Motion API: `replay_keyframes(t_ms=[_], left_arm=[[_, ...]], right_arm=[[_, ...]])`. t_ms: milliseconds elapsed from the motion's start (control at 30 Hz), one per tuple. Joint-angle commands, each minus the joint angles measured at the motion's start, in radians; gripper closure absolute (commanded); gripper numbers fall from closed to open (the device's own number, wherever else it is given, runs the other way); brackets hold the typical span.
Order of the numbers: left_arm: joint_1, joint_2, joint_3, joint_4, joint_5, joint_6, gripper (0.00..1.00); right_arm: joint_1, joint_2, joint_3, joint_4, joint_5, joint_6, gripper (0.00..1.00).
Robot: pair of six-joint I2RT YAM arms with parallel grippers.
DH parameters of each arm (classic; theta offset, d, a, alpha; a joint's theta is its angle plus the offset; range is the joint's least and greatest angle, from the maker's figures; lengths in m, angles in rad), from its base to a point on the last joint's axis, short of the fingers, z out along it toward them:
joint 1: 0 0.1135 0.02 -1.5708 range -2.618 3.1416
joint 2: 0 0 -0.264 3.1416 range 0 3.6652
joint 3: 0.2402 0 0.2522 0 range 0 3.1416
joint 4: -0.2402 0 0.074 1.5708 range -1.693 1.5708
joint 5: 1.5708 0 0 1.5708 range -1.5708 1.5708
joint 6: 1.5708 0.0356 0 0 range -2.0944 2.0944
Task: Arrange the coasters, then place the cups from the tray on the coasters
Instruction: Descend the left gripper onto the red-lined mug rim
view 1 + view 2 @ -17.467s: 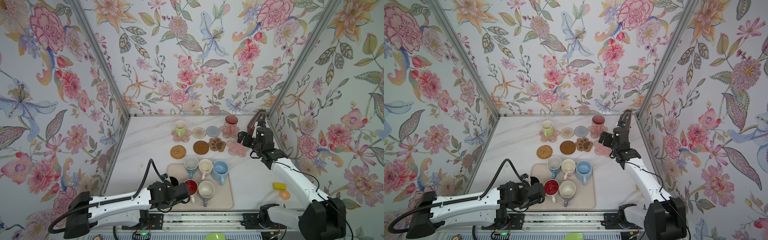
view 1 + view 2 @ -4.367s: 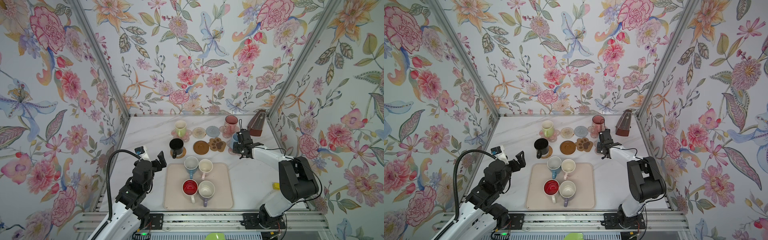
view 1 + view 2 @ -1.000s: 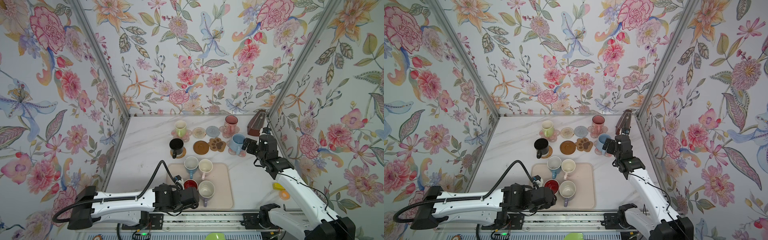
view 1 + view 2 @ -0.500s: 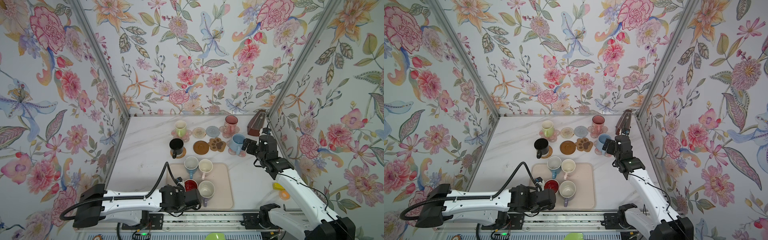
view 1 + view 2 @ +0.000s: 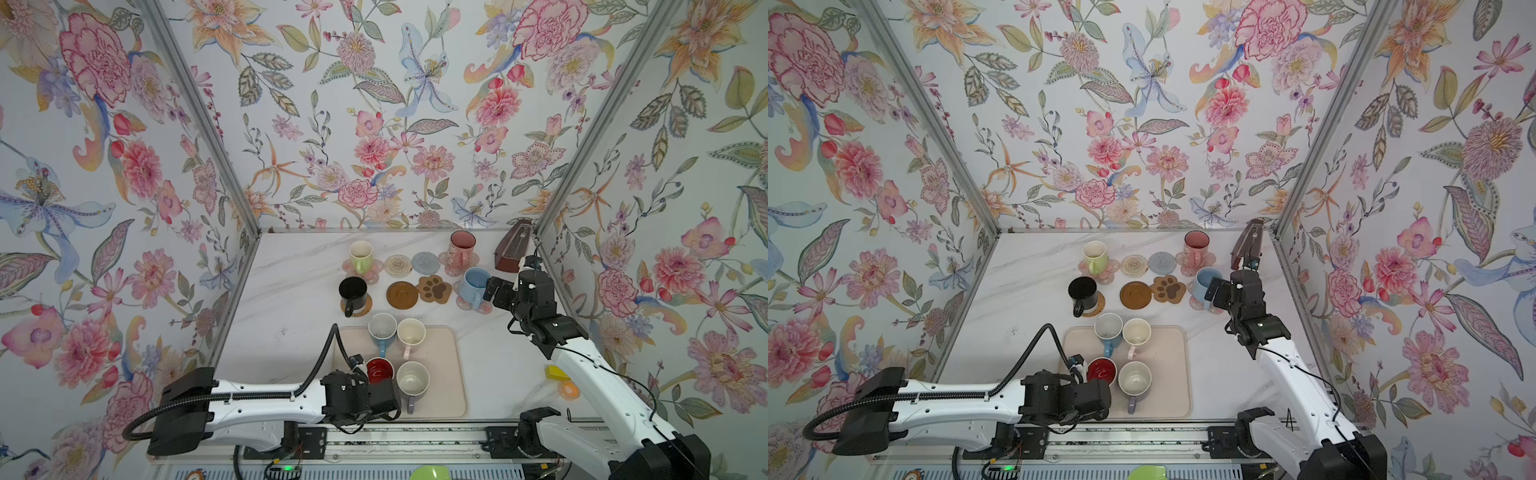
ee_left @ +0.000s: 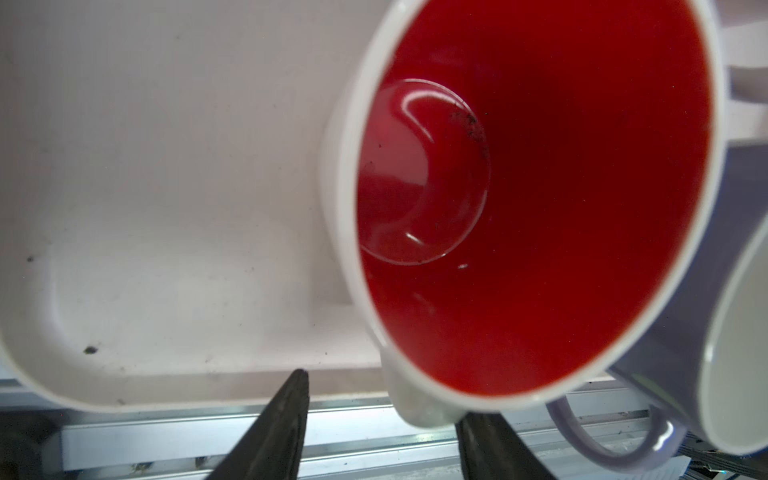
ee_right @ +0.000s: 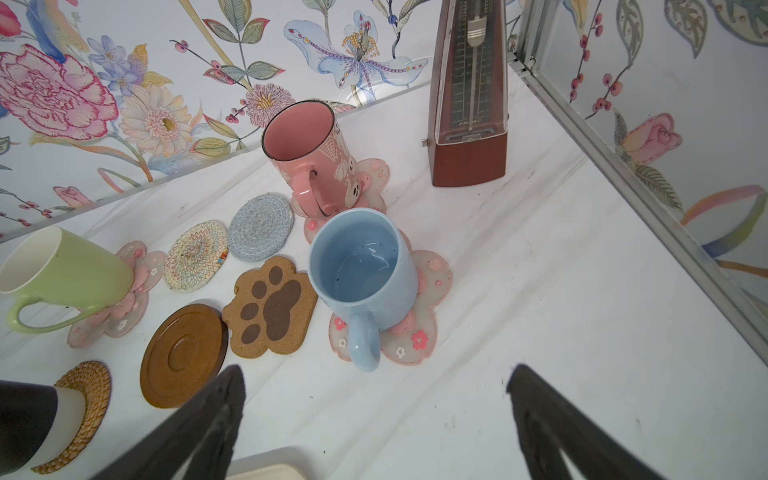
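The left gripper (image 6: 382, 397) straddles the handle of the red mug (image 5: 379, 370), jaws apart, not yet clamped. That mug stands in the tray (image 5: 451, 374), just beside the lavender mug (image 5: 412, 380). Held by the handle alone, it could swing on lifting and knock its neighbour over. The right gripper (image 7: 376, 370) hangs wide open and empty.

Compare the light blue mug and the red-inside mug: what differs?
The light blue mug sits on a flower coaster; the red-inside mug is on the tray. The light blue mug is blue throughout; the red-inside mug is white outside. The left end effector straddles the red-inside mug's handle; nothing touches the light blue mug. Both stand upright.
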Motion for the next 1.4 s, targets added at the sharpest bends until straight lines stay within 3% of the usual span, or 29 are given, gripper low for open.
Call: replay_keyframes(t_ms=[0,200,533,933,1133,1267,1367], left_arm=[[0.025,0.013,-0.015,-0.011,-0.035,0.043,0.43],[0.068,0.017,-0.011,0.006,-0.047,0.103,0.43],[0.105,0.076,0.011,0.054,-0.021,0.183,0.57],[0.098,0.112,0.022,0.050,0.027,0.191,0.88],[0.089,0.107,0.036,0.014,0.030,0.195,0.96],[0.088,0.103,0.055,-0.021,0.027,0.209,0.99],[0.089,0.102,0.076,-0.059,0.017,0.222,0.94]], right_arm=[[-0.005,-0.013,-0.012,0.004,-0.004,0.007,0.01],[-0.006,-0.013,-0.006,0.000,-0.005,0.007,0.01],[-0.006,-0.012,-0.003,-0.001,-0.007,0.006,0.01],[-0.008,-0.007,-0.011,0.004,-0.008,0.007,0.01],[-0.007,-0.006,-0.014,0.007,-0.011,0.008,0.01],[-0.008,-0.004,-0.017,0.012,-0.016,0.012,0.01],[-0.006,-0.002,-0.017,0.013,-0.019,0.014,0.01]])
